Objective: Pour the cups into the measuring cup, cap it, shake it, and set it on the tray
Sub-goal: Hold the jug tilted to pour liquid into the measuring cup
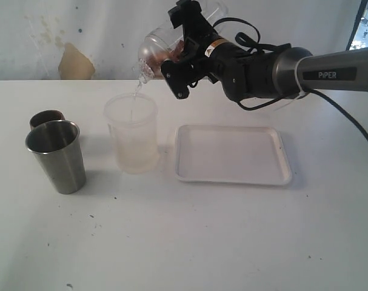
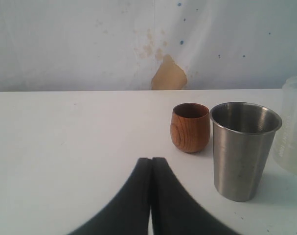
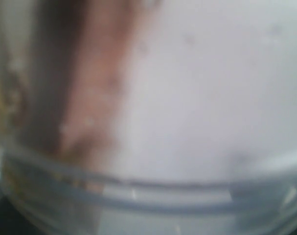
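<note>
Observer: Steel tumbler (image 1: pixel 56 156) sits nearest us on the white table (image 1: pixel 202 242), upright, mouth open. Brown cup (image 1: pixel 46 118) stands just behind it; from the left wrist view we see a small gap between them.

Recorder: Left gripper (image 2: pixel 151 196)?

Observer: Its fingers (image 2: pixel 133 200) are pressed flat together with nothing between them. It is raised over the table, short of both cups and touching neither.

Recorder: And the right gripper (image 1: pixel 182 53)?

Observer: It is raised above the table with its jaws set wide and clamped across a clear vessel (image 1: pixel 152 48). We note the vessel tipped well over, mouth down and to the left. Brownish matter shows through its clear wall. The right wrist view gives only a blurred clear wall with a brown streak, so we read no marks there.

Recorder: Anything leaving it?

Observer: We see a thin clear stream (image 1: pixel 135 92) running from its lip into the frosted tub (image 1: pixel 132 136), which stands upright directly below. We cannot tell the level inside.

Recorder: Tray?

Observer: White tray (image 1: pixel 232 153) lies flat just beside the tub, on its right, under the right arm.
</note>
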Robot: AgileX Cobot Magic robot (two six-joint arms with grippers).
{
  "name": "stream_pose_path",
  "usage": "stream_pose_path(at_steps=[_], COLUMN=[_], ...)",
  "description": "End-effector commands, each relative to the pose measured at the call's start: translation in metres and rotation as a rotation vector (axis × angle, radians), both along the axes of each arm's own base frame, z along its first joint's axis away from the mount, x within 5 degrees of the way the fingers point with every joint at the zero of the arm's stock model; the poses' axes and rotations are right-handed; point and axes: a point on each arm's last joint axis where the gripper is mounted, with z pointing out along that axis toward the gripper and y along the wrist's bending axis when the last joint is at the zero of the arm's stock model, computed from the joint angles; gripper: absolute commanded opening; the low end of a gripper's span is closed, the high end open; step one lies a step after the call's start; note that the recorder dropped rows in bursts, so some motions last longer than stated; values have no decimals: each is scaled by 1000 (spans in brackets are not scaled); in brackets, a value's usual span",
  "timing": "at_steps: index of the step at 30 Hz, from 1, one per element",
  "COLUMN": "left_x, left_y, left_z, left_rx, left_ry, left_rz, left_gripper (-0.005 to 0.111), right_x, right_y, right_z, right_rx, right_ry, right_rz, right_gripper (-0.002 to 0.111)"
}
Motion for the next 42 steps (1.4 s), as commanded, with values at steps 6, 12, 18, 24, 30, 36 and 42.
stream_pose_path(at_steps=[6,12,18,24,30,36,42], left_x=[0,0,0,0,0,0,0], left_y=[0,0,0,0,0,0,0], left_z=[0,0,0,0,0,0,0], left_rx=[-10,-10,-10,-10,-10,-10,-10], left_ry=[-9,-9,-9,-9,-9,-9,-9], left_rz=[-3,-3,-3,-3,-3,-3,-3], left_gripper=[0,0,0,0,0,0,0], right_x=[-2,-2,-2,-2,-2,-2,-2], right_y=[0,0,0,0,0,0,0], right_z=[22,22,22,22,22,22,22], right_rx=[8,8,-2,-2,-7,-9,-9], right_ry=[-104,-104,-107,-107,-109,-109,-109], right_rz=[-6,-6,-6,-6,-6,-6,-6], right_gripper=[0,0,0,0,0,0,0])
